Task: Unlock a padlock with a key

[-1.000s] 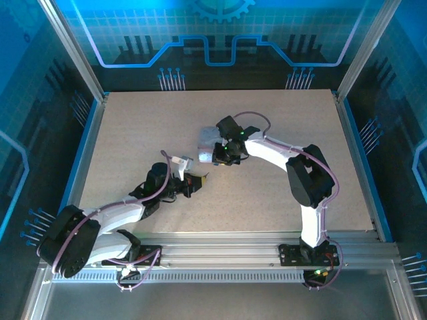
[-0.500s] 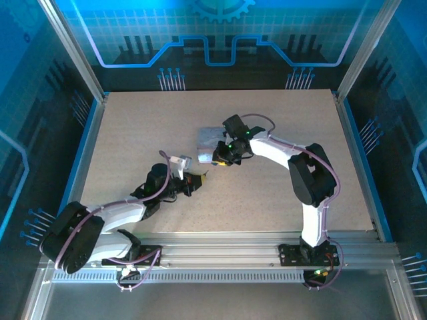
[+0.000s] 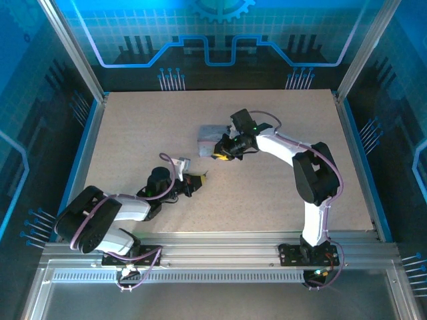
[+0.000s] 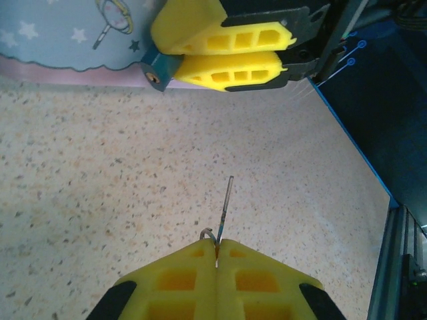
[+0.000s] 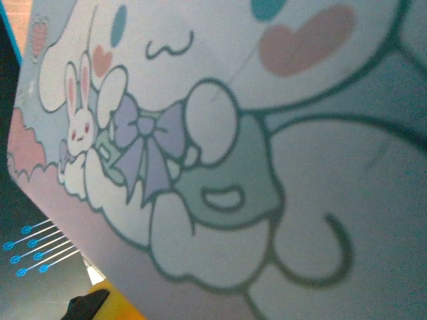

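Observation:
In the left wrist view my left gripper (image 4: pixel 217 245) is shut on the key (image 4: pixel 227 203), a thin dark sliver with a small ring, its blade pointing away over the table. Straight ahead, my right gripper (image 4: pixel 171 55) is shut on the small grey-blue padlock (image 4: pixel 157 69), whose brass keyhole end faces the key. A clear gap separates key and padlock. From above, the left gripper (image 3: pixel 197 180) sits near the table's middle and the right gripper (image 3: pixel 221 153) lies just beyond it. A yellow finger (image 5: pixel 110 305) shows in the right wrist view.
A pale silver-blue tin (image 3: pixel 209 136) with a cartoon print (image 5: pixel 220 167) lies right behind the right gripper, its starred side (image 4: pixel 73 33) close to the padlock. Speckled tabletop (image 3: pixel 147 127) stretches around both arms. Blue rails (image 3: pixel 357 157) edge the table.
The right arm has swung its wrist to the right and kept its gripper at the tin's near edge. The left arm's elbow has swung forward and to the right; its gripper has stayed put.

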`<state>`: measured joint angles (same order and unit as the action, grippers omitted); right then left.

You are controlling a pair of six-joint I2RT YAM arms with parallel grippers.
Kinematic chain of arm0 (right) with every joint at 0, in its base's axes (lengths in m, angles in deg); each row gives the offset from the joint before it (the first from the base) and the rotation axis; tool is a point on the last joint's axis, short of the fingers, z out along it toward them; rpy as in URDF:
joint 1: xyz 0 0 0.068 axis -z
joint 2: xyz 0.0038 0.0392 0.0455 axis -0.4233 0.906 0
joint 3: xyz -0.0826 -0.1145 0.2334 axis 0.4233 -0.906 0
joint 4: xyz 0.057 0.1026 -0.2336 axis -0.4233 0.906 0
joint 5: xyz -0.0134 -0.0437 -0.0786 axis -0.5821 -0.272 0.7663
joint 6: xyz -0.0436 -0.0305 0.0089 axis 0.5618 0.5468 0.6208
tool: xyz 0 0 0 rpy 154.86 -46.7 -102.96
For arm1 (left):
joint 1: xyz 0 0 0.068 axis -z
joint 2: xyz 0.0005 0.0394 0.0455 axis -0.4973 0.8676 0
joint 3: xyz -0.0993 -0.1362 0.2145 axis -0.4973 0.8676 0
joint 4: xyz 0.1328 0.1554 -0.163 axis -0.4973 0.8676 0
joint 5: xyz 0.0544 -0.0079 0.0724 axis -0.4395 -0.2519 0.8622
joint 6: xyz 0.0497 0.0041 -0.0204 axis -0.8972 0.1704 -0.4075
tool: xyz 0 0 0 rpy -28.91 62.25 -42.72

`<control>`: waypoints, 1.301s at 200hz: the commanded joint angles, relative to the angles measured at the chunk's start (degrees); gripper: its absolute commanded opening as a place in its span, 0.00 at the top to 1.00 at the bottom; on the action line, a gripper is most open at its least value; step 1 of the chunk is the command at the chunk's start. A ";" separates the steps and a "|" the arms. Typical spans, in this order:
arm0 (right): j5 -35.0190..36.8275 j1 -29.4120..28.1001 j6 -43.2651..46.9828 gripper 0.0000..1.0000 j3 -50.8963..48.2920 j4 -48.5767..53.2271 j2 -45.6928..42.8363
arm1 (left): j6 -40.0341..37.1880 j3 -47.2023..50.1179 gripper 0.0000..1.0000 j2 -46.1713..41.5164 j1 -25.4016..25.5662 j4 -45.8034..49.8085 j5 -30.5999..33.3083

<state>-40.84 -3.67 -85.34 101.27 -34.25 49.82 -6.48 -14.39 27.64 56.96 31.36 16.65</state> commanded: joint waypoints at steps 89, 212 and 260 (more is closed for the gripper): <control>-8.37 2.51 3.14 0.94 1.82 3.90 -2.18 | -0.68 -1.64 1.00 16.28 -6.12 -24.81 -13.02; -10.44 2.61 3.96 0.94 -4.12 3.99 -6.86 | 4.63 -9.91 1.00 25.33 -6.33 -27.01 -16.95; -11.15 2.60 3.19 0.94 -4.10 3.09 -6.91 | 4.55 -10.67 1.00 26.41 -6.31 -27.05 -16.95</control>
<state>-48.62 -1.61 -81.97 97.40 -30.47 45.10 -2.07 -23.52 52.76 50.97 6.57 1.18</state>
